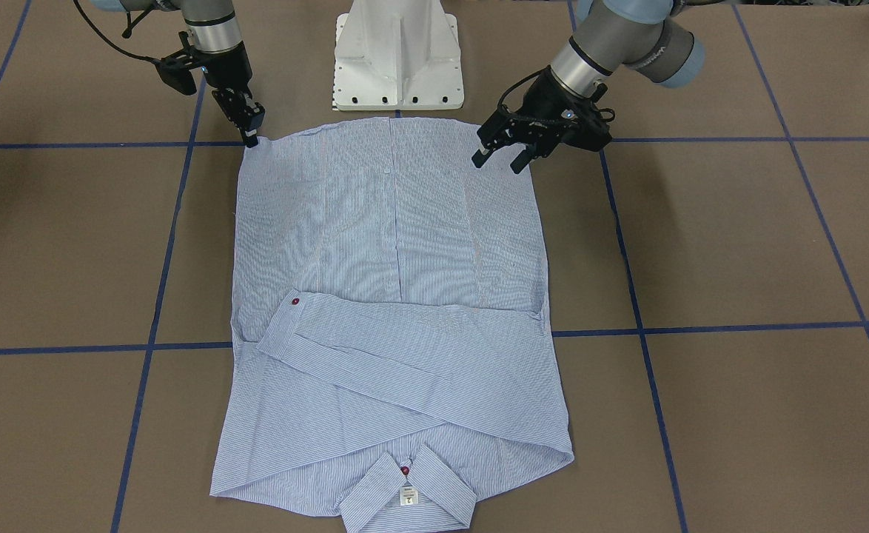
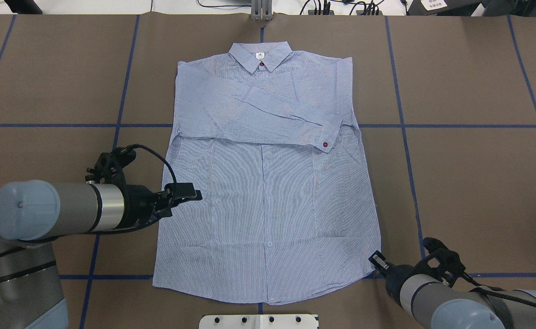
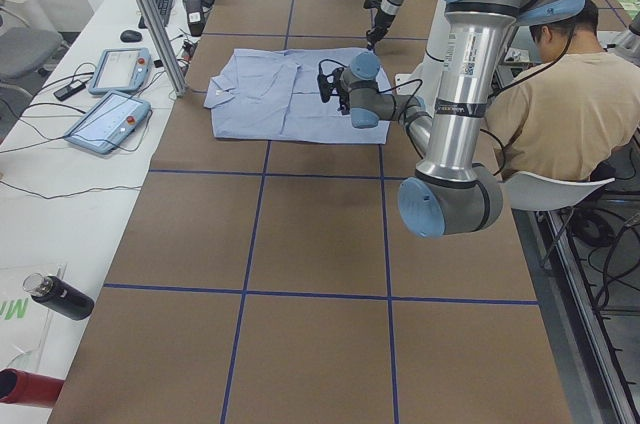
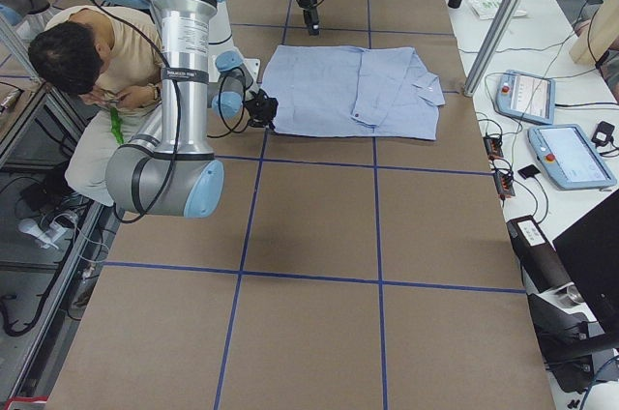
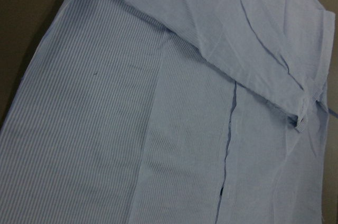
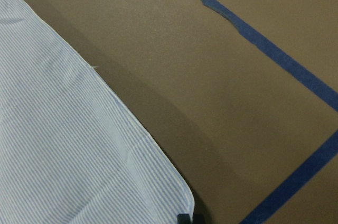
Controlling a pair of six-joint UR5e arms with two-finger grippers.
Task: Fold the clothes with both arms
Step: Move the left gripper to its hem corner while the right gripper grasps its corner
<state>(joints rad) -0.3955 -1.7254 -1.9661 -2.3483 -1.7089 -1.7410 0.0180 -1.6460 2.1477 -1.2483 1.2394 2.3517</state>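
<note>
The light blue striped shirt (image 1: 390, 244) lies flat on the brown table, with its collar far from me and its sleeves folded across the chest (image 2: 268, 105). My left gripper (image 1: 498, 161) is open and empty. It hovers above the shirt's left side near the hem, and also shows in the overhead view (image 2: 195, 195). The left wrist view shows the cloth and some of the table. My right gripper (image 1: 251, 138) looks shut, its tip on the shirt's right hem corner (image 2: 374, 258). In the right wrist view one fingertip (image 6: 185, 217) touches that corner (image 6: 179, 197).
My white pedestal base (image 1: 397, 66) stands just behind the hem. Blue tape lines (image 2: 478, 125) cross the table. A seated person (image 3: 560, 104) is beside the robot. Control tablets (image 3: 110, 94) and a dark bottle (image 3: 58, 296) lie along the far bench.
</note>
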